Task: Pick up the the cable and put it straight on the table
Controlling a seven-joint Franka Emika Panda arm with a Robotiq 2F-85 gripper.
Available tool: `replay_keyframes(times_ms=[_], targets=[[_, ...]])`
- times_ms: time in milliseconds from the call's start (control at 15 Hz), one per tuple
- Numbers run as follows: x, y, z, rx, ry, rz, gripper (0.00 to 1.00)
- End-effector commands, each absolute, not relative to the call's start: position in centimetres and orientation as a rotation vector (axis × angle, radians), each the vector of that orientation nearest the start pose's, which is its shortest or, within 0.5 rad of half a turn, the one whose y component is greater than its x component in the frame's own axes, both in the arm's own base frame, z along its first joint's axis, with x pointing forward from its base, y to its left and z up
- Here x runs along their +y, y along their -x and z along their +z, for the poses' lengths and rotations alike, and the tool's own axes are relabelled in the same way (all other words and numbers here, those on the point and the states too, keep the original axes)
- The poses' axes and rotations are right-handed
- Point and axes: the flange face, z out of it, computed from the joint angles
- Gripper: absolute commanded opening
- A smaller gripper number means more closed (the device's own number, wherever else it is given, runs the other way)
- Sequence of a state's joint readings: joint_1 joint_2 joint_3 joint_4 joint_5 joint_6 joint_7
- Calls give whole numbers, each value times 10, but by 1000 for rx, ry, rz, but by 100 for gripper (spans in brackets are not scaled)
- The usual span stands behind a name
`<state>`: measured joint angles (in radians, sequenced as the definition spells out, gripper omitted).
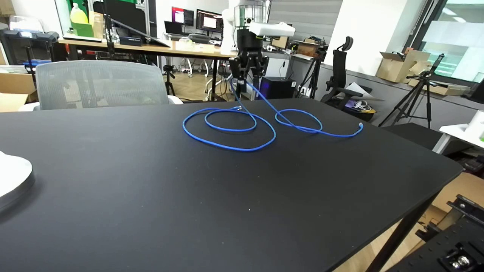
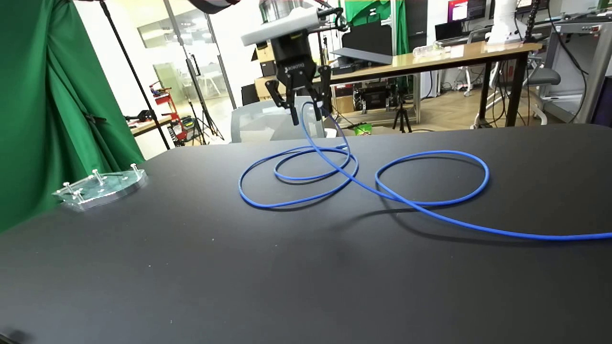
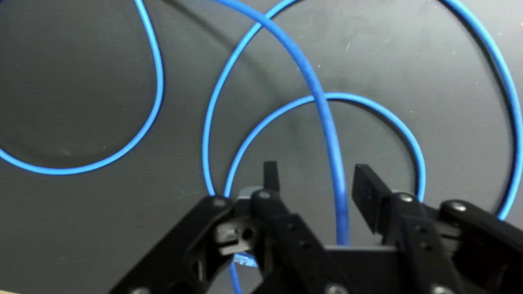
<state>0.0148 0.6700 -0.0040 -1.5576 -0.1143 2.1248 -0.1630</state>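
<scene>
A blue network cable [image 1: 242,150] lies in loose loops on the black table [image 1: 151,196]. It also shows in both exterior views [image 2: 267,206] and the wrist view [image 3: 327,118]. A stretch of it rises off the table in an arch to the gripper's height. My gripper [image 2: 306,118] is above the far part of the table, fingers pointing down. It also shows in the wrist view [image 3: 316,173], where the fingers stand wide apart. The raised stretch passes between them, with gaps visible on both sides. One cable plug [image 3: 245,259] shows partly behind the left finger. The other end lies toward the table's right edge.
A white rounded object [image 1: 13,177] sits at the table's left edge. A clear plate with upright bolts [image 2: 103,186] stands on the table near the green curtain [image 2: 57,119]. A grey mesh chair [image 1: 102,85] stands behind the table's far edge.
</scene>
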Motion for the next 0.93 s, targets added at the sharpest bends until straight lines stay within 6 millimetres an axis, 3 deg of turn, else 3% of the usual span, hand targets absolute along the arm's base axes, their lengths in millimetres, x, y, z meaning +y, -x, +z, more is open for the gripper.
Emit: replay_keyframes(times_ms=[0, 200, 333, 467, 867], targets=[[13, -677, 268, -415, 3193, 212, 83], [26, -659, 284, -490, 3146, 250, 99], [35, -639, 292, -606, 3077, 283, 100], [39, -619, 294, -612, 3069, 296, 100], [24, -585, 290, -443, 3216, 19, 100]])
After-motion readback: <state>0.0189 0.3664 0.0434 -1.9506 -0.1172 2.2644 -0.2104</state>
